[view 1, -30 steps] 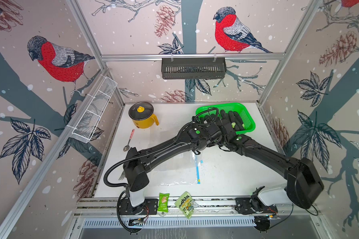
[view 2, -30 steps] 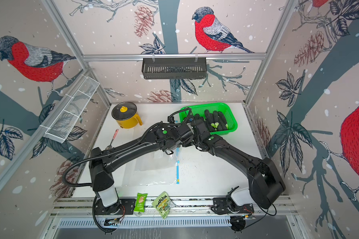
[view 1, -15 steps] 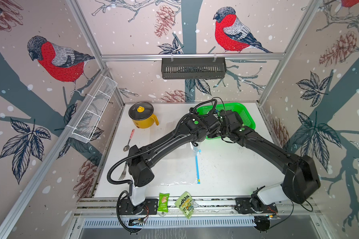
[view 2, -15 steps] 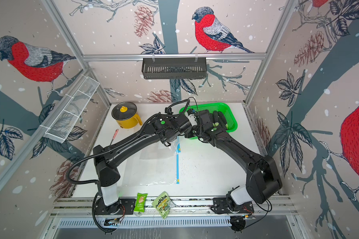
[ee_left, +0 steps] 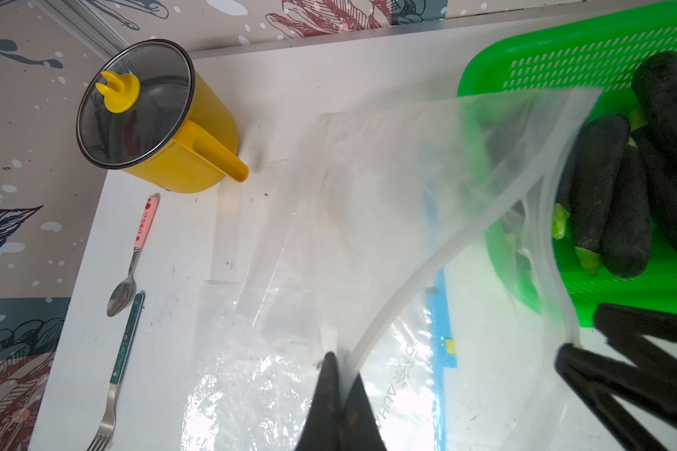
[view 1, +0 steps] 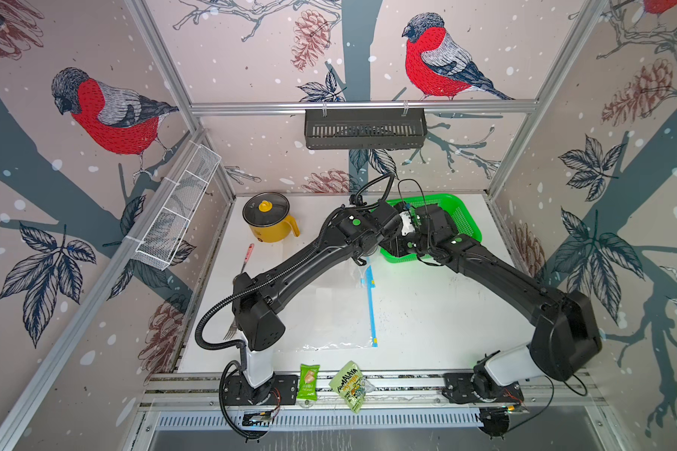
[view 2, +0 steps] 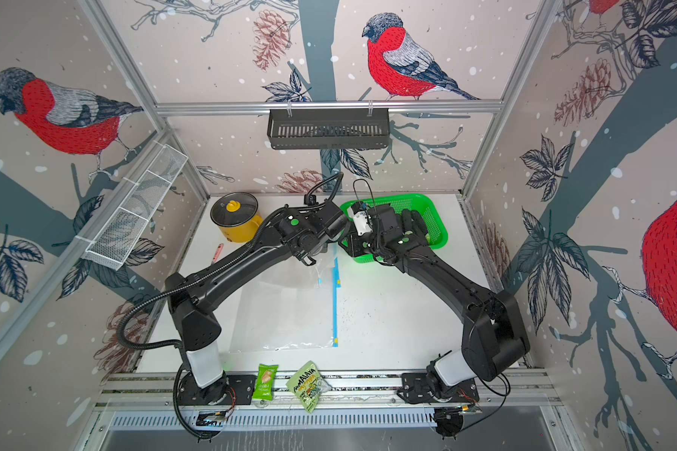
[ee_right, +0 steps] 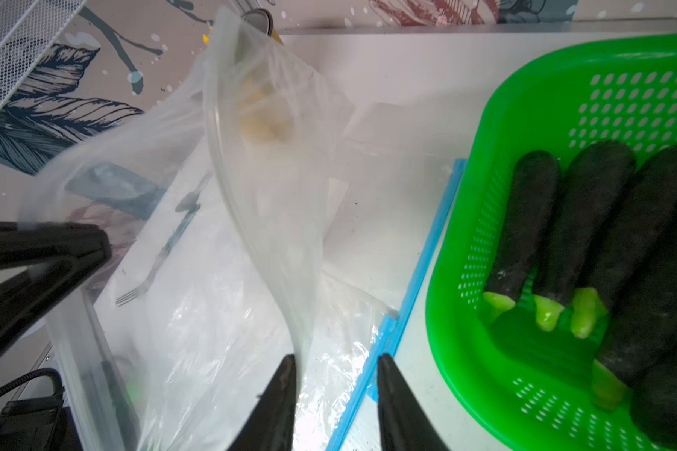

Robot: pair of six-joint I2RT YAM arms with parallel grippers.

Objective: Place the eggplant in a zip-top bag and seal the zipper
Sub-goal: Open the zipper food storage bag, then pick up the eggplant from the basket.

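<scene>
The left gripper [ee_left: 341, 398] is clamped on the lifted rim of the clear plastic zip-top bag [ee_left: 368, 203]. The right gripper [ee_right: 335, 390] is loose, holding nothing. Long dark eggplants [ee_right: 524, 222] lie in the green plastic basket [ee_right: 458, 242] at the tabletop's far right corner. Bag-opening step, I think; next the loose gripper must grab an eggplant.

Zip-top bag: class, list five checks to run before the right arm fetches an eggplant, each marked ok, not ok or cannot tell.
1. Left gripper shut on the zip-top bag rim: ok.
2. Bag mouth lifted open toward the green basket: ok.
3. Right gripper, jaws apart: ok.
4. Right gripper clear of the bag film: cannot tell.
5. Eggplants lying uncovered in the basket: ok.
</scene>
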